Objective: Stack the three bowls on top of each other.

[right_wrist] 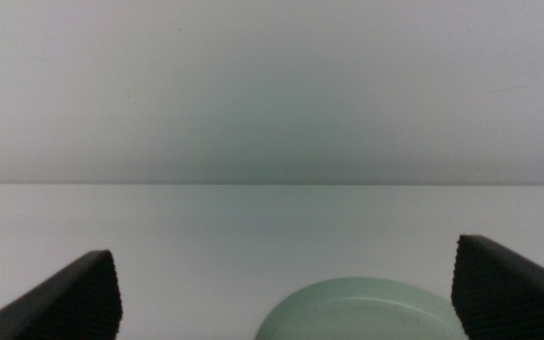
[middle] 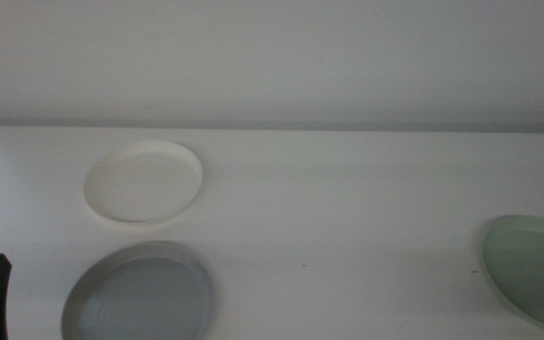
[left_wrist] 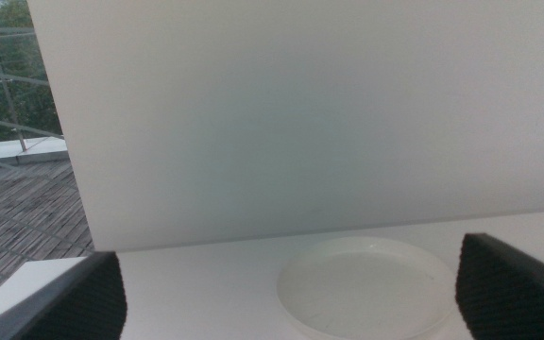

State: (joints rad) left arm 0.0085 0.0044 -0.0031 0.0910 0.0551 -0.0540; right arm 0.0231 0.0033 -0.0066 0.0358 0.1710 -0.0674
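With both grippers spread and empty, the left gripper (left_wrist: 291,293) should approach the white bowl (middle: 144,180), upper left, squarely by its rim; right gripper (right_wrist: 286,293) faces the mint bowl (middle: 535,270).

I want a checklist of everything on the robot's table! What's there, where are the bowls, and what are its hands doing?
Surface: white table, bare between the bowls.
Job's things: white bowl at far left; grey bowl nearer, in front of it, apart; mint green bowl at the right edge. None stacked yet.
Clutter: nothing seen.
Grippers: left gripper open, empty, raised at the left, facing the white bowl. Right gripper open, empty, facing the green bowl; out of the middle view.
Cables: nothing seen.
Surroundings: plain white wall behind; railing and trees beyond its edge.
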